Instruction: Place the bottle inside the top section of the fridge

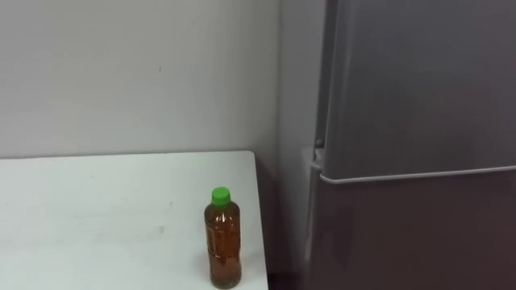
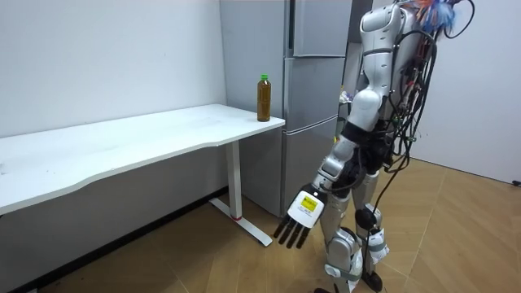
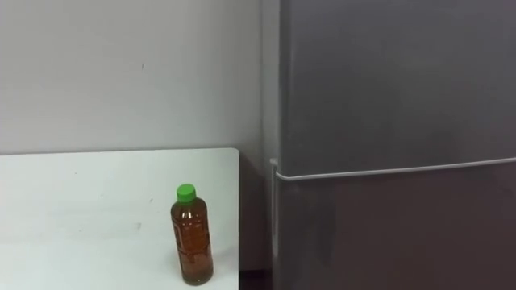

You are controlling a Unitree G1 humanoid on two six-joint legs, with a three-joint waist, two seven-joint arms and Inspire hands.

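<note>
Facing: the robot stands upright, looking at the end of the white table [image 1: 81, 217], which is on its left, and at the grey fridge [image 1: 419, 97] on its right.
Bottle: the brown bottle [image 1: 223, 242] with a green cap stands on the table near the end closest to the fridge. A narrow gap separates it from the fridge's side.
Long axis: vertical, cap up, with nothing leaning on the bottle or crowding it.
Direction from the hand: the bottle is ahead of and above the left hand [image 2: 303, 213], and the two are well apart. The hand hangs below the level of the table top, out in front of the robot's thighs.
Left hand: the fingers are straight, spread a little and pointing at the floor. The back of the hand faces the room camera and the hand holds nothing.
Left arm: the arm slopes down and forward from the shoulder and is nearly straight at the elbow.
Nearer arm: probably the left, since the bottle sits left of centre in the eye views and the fridge fills the right.
Upper fridge: the upper door is closed, with the seam between the upper and lower doors at about the height of the bottle's cap.
Coming move: the task is not yet begun. The hand probably has to rise and reach forward over the table edge to take the bottle from the side.
</note>
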